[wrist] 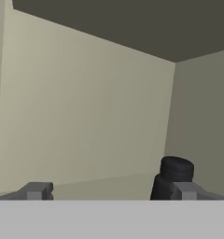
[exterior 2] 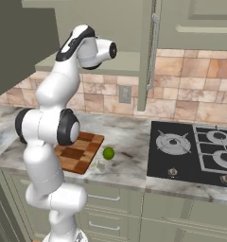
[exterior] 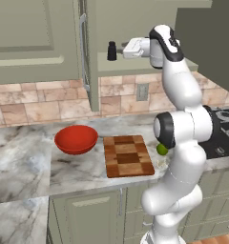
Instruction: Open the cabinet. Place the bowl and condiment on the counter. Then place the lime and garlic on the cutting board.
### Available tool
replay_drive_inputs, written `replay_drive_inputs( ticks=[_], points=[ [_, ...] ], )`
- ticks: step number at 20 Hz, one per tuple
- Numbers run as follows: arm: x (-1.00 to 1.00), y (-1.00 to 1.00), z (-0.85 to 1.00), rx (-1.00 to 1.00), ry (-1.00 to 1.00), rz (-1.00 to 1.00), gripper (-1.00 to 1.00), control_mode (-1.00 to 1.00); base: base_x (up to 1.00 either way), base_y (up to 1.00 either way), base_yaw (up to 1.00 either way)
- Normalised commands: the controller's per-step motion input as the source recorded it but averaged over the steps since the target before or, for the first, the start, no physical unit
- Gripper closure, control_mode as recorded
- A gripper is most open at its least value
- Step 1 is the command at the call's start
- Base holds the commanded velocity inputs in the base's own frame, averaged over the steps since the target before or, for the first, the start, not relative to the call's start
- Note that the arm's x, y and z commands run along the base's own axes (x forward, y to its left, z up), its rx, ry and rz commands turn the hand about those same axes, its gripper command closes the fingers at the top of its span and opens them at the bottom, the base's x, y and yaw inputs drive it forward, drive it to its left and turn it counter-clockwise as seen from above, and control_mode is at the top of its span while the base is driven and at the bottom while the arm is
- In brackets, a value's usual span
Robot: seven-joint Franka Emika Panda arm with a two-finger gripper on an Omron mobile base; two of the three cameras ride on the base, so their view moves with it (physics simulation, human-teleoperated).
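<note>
One condiment (wrist: pixel 173 178) beside open tool (wrist: pixel 111 191).

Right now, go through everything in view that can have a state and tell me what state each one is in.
cabinet: door swung open, shelf exposed
condiment: upright on the cabinet shelf, not gripped
gripper: jaws wide open, level with the condiment, nothing held
bowl: upright on the counter, left of the cutting board
cutting board: flat on the counter, bare
lime: on the counter beside the board
garlic: on the counter by the board's corner
</note>
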Motion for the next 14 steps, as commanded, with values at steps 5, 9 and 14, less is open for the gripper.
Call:
replay_drive_inputs(
  ticks=[5, 9, 14],
  points=[
    [0.18, 0.0, -0.03, 0.0, 0.0, 0.0, -1.0, -1.0, 0.0, 0.0, 0.0],
    [0.17, 0.0, -0.01, 0.0, 0.0, 0.0, -1.0, -1.0, 0.0, 0.0, 0.0],
    [0.17, 0.0, -0.01, 0.0, 0.0, 0.0, -1.0, -1.0, 0.0, 0.0, 0.0]
  ],
)
